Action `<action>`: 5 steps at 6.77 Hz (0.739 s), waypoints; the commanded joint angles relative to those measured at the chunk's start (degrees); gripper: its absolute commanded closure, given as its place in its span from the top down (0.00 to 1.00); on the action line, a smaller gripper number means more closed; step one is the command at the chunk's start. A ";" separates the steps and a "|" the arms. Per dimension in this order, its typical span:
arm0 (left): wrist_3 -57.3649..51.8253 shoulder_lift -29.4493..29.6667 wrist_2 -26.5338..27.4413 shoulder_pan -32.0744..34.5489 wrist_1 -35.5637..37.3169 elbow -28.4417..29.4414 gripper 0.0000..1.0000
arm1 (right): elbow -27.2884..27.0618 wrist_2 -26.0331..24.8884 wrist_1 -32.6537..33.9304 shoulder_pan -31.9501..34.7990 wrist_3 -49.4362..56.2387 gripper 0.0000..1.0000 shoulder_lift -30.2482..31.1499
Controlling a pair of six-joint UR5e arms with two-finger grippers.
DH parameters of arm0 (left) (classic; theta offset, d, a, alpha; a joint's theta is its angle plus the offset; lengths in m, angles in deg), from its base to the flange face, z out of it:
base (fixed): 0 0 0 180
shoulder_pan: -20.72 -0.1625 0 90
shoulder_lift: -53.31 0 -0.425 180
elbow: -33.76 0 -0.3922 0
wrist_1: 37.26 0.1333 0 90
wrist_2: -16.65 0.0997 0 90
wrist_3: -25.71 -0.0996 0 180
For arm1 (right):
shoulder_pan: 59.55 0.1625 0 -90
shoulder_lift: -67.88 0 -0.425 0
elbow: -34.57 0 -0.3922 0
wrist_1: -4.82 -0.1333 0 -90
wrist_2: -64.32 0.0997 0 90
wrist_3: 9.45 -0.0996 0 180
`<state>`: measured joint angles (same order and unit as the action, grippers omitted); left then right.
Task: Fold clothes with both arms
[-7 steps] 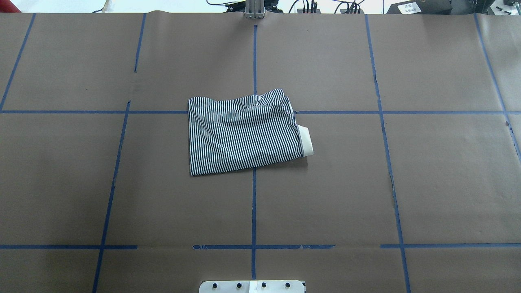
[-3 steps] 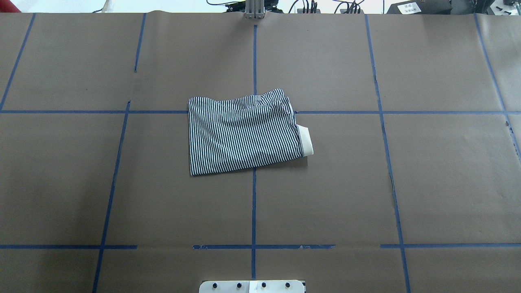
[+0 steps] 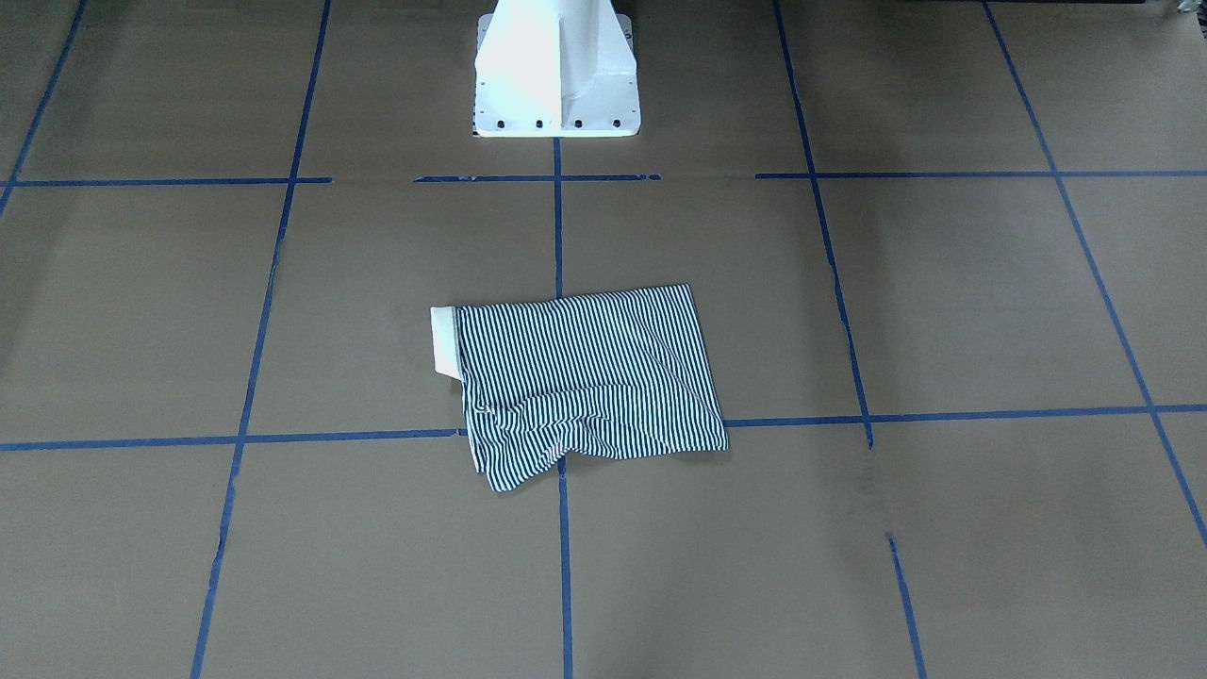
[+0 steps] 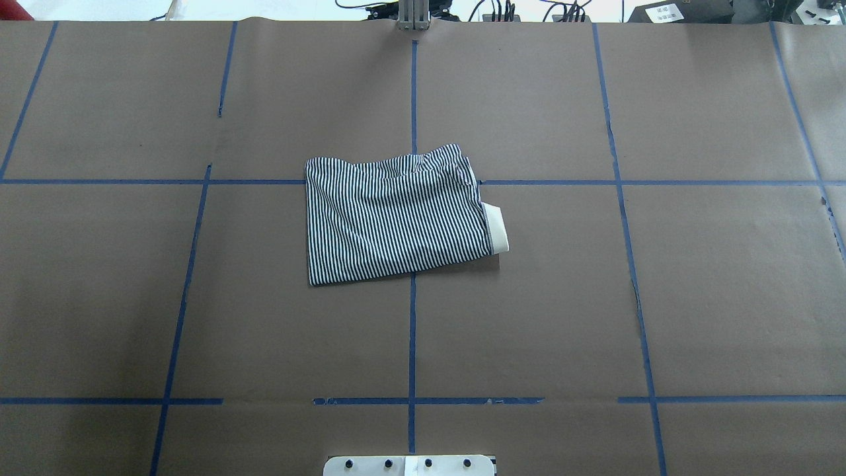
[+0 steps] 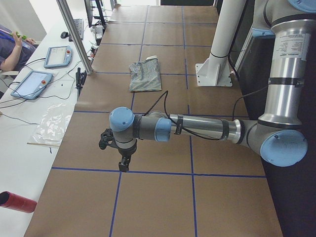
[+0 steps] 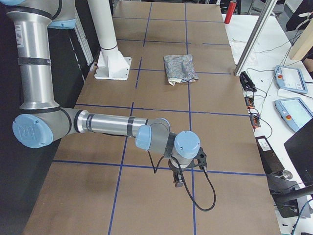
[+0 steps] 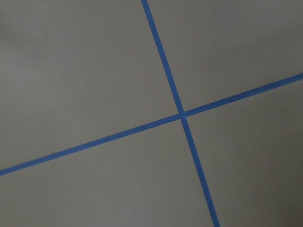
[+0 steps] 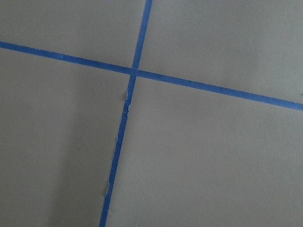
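Overhead exterior: striped polo shirt lies folded at desk centre; task judged essentially complete. Left fingers, right fingers well apart from it; cannot tell their state.

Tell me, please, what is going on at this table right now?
Nothing is handling the navy-and-white striped polo shirt right now. It lies folded into a rough rectangle in the middle of the brown paper-covered table, its cream collar sticking out at one side. The silver-grey left arm and the silver-grey right arm hang over bare paper near opposite table ends, clear of the shirt.
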<state>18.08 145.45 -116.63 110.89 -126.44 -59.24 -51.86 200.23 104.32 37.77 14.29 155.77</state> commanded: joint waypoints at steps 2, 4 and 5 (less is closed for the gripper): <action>0.42 -0.73 -0.23 0.09 -0.12 -0.34 1.00 | -3.97 0.24 0.00 1.56 -8.91 1.00 0.17; 0.42 -0.73 -0.05 0.09 -0.12 -0.34 1.00 | -5.85 0.23 -0.09 0.95 -13.19 1.00 0.44; 0.42 -0.73 -0.05 0.09 -0.12 -0.34 1.00 | -5.94 0.23 -0.09 -0.19 -14.15 1.00 0.44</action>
<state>18.50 144.72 -116.72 110.97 -126.56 -59.57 -57.38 200.46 104.24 38.56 1.67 156.17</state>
